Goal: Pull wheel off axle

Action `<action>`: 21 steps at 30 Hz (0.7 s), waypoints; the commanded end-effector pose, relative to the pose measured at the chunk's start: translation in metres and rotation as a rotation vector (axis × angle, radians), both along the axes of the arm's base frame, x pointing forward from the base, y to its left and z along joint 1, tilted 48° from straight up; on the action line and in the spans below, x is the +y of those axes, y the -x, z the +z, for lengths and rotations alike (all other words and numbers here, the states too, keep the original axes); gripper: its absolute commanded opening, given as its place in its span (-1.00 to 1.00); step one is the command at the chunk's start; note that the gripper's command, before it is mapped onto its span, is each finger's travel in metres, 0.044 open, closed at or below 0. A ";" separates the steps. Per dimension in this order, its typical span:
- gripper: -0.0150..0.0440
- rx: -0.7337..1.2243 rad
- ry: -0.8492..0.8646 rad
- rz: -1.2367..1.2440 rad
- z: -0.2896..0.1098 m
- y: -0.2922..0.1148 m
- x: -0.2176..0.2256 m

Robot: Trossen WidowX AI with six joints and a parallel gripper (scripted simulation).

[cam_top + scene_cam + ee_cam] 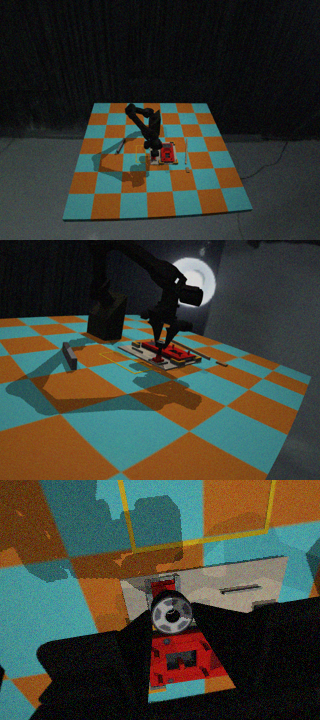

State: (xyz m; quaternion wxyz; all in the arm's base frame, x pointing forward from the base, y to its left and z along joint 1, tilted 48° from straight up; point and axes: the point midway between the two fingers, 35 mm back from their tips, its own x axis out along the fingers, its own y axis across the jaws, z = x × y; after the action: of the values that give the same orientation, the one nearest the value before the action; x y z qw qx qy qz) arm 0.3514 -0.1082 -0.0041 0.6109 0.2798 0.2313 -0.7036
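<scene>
Checkered in orange and turquoise, the tabletop (160, 459) lies under a dark backdrop, with a round bright lamp (196, 278) glowing behind the arm in the exterior view. Nearest the wrist camera, the jaws of the black gripper are clamped on the wheel (171, 615), a grey disc with a dark tyre and a central hole, one dark finger (135, 645) on each side of it. Directly beneath the jaws, in the exterior view, the wheel (160, 343) sits at the top of the thin upright axle (159, 351); whether it is clear of the axle tip cannot be told. Below that stands the small red axle base (157, 359), resting on a pale grey plate (240, 587). Beside the jaws on the same plate lies a flat red chassis (170, 350) with rectangular openings. Just beyond the plate's edge, ahead of the jaws in the wrist view, the marked area (200, 542) is outlined in yellow on the tabletop. Farther out, well apart from the jaws, a grey bar (69, 356) stands on one side, and a long thin rod (185, 151) and a small tan block (187, 169) lie on the other.
</scene>
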 end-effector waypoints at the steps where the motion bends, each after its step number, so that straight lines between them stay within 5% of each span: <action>1: -0.49 -0.005 -0.002 -0.003 0.002 0.000 0.001; 21: -0.49 -0.005 -0.003 -0.001 0.027 -0.001 0.032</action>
State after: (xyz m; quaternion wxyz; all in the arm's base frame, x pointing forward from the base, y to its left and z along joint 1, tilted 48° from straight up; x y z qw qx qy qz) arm 0.3514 -0.0839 0.0155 0.6105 0.2754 0.2333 -0.7050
